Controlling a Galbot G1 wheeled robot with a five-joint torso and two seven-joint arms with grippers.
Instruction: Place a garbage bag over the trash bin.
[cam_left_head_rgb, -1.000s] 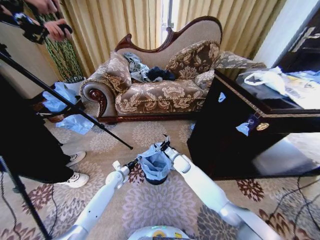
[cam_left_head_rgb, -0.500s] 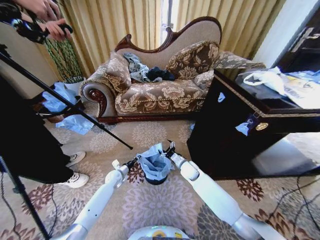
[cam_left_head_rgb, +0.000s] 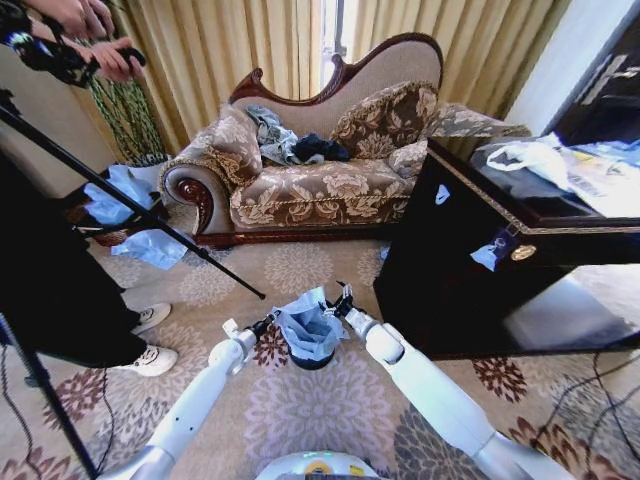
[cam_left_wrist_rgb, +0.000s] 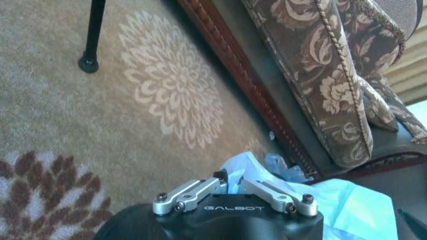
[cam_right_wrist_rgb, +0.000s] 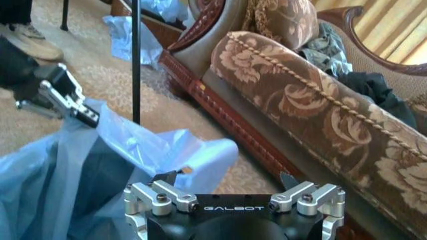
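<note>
The black trash bin (cam_left_head_rgb: 312, 359) stands on the carpet just ahead of me, with the pale blue garbage bag (cam_left_head_rgb: 308, 328) draped into and over its top. My left gripper (cam_left_head_rgb: 272, 321) is at the bin's left side, shut on the bag's edge (cam_left_wrist_rgb: 248, 167); the right wrist view shows it pinching the film (cam_right_wrist_rgb: 100, 125). My right gripper (cam_left_head_rgb: 342, 298) hovers at the bin's far right rim, open, with nothing between its fingers (cam_right_wrist_rgb: 167, 179). Below it the bag (cam_right_wrist_rgb: 160, 147) spreads wide, loose and crumpled.
A patterned sofa (cam_left_head_rgb: 320, 190) stands beyond the bin and a dark cabinet (cam_left_head_rgb: 470, 260) close on its right. A tripod leg (cam_left_head_rgb: 170, 235) slants to the floor at left, near a person's shoes (cam_left_head_rgb: 150, 358). Blue plastic sheets (cam_left_head_rgb: 150, 247) lie by the sofa's end.
My right gripper has shifted a little right and toward me. The raised corner of the bag still stands up. The left gripper holds still.
</note>
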